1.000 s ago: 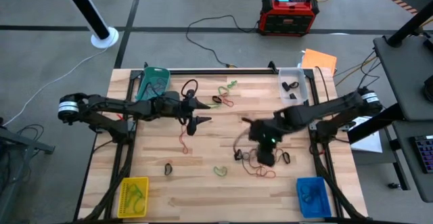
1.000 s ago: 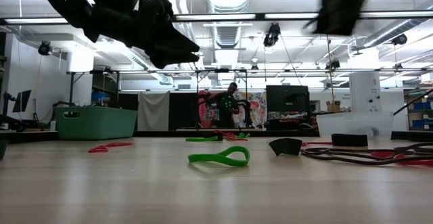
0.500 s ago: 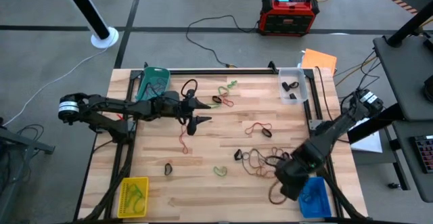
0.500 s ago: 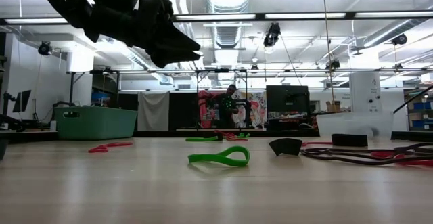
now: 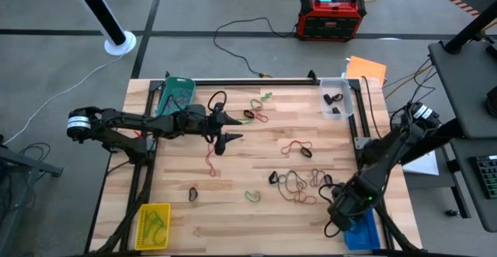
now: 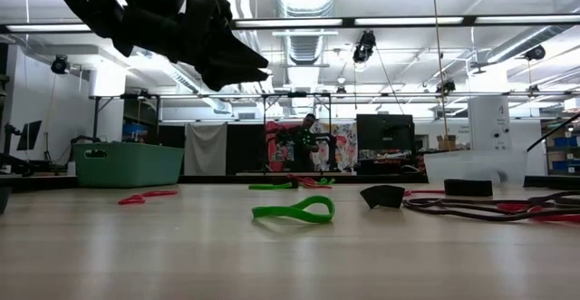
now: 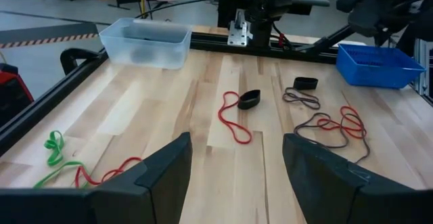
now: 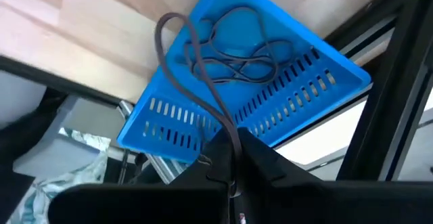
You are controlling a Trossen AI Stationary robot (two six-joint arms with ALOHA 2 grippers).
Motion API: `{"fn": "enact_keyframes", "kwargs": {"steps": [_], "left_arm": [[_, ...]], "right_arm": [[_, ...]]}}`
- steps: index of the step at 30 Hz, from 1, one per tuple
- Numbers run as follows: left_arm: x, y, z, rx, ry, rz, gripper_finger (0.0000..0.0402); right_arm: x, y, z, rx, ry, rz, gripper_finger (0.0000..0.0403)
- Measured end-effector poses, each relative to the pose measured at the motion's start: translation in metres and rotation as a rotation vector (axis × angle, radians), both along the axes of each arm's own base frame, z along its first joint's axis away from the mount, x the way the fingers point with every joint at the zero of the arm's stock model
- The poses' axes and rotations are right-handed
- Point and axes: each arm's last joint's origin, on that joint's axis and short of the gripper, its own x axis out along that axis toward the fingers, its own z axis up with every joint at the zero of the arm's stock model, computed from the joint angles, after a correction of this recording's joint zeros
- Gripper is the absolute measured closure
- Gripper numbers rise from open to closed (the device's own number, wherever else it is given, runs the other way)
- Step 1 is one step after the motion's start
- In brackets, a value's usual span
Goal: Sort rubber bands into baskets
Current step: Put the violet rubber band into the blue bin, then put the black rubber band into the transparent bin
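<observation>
My right gripper (image 5: 340, 213) hangs at the near right of the table, beside the blue basket (image 5: 360, 227), shut on a brownish rubber band (image 8: 193, 55). The blue basket (image 8: 270, 95) holds several dark bands. My left gripper (image 5: 227, 130) hovers open and empty at the far left, above a red band (image 5: 210, 161). Loose bands lie flat on the table: a tangle (image 5: 295, 183), a green one (image 5: 252, 196), a black one (image 5: 192, 193). The teal basket (image 5: 175, 92), clear basket (image 5: 338, 95) and yellow basket (image 5: 154, 224) stand at the other corners. My right gripper pinches one end of the band's loop (image 8: 229, 130) between its two shut fingers (image 8: 267, 166), coming from above and pointing down. The rest of the loop (image 8: 169, 24) hangs slack below the fingers, clear of the table, over the blue basket's near-left edge.
A black frame rail (image 5: 365, 144) runs along the table's right edge next to my right arm. More bands lie at the far middle (image 5: 260, 105) and at the middle right (image 5: 297, 148). A red-and-black box (image 5: 331, 16) stands on the floor behind the table.
My right gripper has gone from the tangle at the table's middle toward the near right corner, carrying the brownish band lifted clear of the table, and has stopped at the blue basket.
</observation>
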Motion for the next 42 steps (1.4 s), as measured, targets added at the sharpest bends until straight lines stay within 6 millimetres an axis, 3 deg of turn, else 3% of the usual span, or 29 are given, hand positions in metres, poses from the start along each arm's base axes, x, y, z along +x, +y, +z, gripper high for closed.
{"fn": "enact_keyframes", "kwargs": {"steps": [9,22,29,36,42], "left_arm": [[0.0,0.0,0.0,0.0,0.002,0.0,0.0187],[0.0,0.0,-0.001,-0.001,0.006,-0.001,0.0187],[0.003,0.001,-0.009,-0.008,0.034,0.0,0.0187],[0.005,0.001,-0.013,-0.03,0.047,0.005,0.0187],[0.007,-0.004,-0.01,-0.046,0.038,-0.008,0.0187]], "right_arm": [[-0.002,-0.002,-0.004,-0.02,0.023,-0.024,0.0376],[-0.001,-0.002,-0.003,-0.015,0.012,-0.016,0.0295],[0.013,-0.008,0.012,-0.117,-0.209,-0.062,0.0277],[0.049,-0.034,0.033,-0.311,-0.554,-0.009,0.0288],[0.078,-0.082,0.031,-0.405,-0.605,0.071,0.0296]]}}
